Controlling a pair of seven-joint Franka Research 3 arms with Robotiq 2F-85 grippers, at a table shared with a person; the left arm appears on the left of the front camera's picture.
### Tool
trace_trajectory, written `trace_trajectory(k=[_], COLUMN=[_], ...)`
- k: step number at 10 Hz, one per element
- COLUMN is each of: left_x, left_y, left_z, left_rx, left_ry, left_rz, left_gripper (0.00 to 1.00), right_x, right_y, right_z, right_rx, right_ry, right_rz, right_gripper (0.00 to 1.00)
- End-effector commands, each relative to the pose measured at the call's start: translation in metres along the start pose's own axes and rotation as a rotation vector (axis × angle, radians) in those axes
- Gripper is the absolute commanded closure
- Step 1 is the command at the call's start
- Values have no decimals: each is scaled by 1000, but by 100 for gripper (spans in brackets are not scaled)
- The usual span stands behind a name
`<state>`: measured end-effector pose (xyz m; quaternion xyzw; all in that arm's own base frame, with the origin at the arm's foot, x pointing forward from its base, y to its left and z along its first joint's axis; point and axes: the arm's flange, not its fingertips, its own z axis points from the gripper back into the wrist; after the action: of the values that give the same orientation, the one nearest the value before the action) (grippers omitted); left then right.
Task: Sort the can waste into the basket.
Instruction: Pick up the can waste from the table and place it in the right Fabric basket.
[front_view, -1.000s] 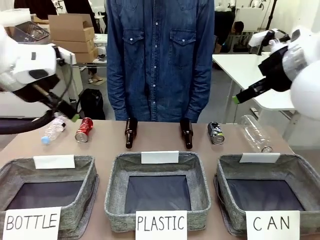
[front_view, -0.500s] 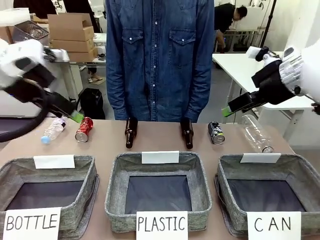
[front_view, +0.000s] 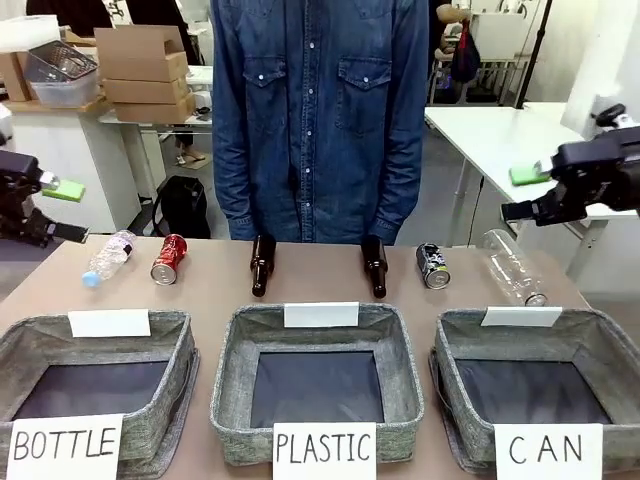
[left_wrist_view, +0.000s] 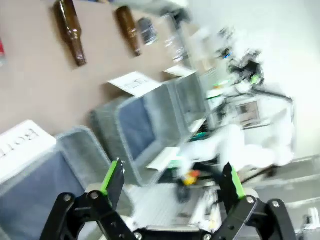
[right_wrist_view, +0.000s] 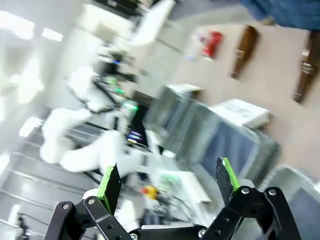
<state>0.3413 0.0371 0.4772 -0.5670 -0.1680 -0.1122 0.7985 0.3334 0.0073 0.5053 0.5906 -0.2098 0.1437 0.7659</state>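
Probably best to pinch the light, slippery crushed red metal can (front_view: 169, 259) and dark dented metal can (front_view: 432, 265) across the middle, with left pincer (left_wrist_view: 170, 175) and right pincer (right_wrist_view: 167, 179) wide open, empty.

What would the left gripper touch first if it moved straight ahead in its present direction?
Probably the middle basket: in the wrist picture its corner lies just ahead of the left gripper. The picture is blurred, so depth is uncertain.

crushed red can (front_view: 169, 259) far left; dark can (front_view: 432, 265) (dented) behind grey can-signed basket (front_view: 592, 326)
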Motion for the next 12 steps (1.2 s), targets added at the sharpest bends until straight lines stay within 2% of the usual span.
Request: trace_trajectory(k=[1, 2, 3, 9, 10, 12], left_x=[-5, -5, -2, -3, 23, 84], left_y=[32, 32, 21, 19, 11, 15], left_z=[-18, -25, 6, 7, 9, -9], left_rx=[-113, 116, -86, -64, 31, 323], left_ry=[-91, -62, -56, -38, -12, 72], left_rz=[138, 215, 92, 117, 134, 211], left_gripper=[0, 0, 0, 0, 0, 0], right_x=[3, 0, 0, 0, 0, 0], right_y=[-20, 0, 0, 0, 0, 0], right_z=[-33, 0, 0, 0, 0, 0], right_rx=[50, 0, 0, 0, 0, 0], right_ry=[-37, 0, 0, 0, 0, 0], right_rz=[-64, 0, 0, 0, 0, 0], right_gripper=[0, 0, 0, 0, 0, 0])
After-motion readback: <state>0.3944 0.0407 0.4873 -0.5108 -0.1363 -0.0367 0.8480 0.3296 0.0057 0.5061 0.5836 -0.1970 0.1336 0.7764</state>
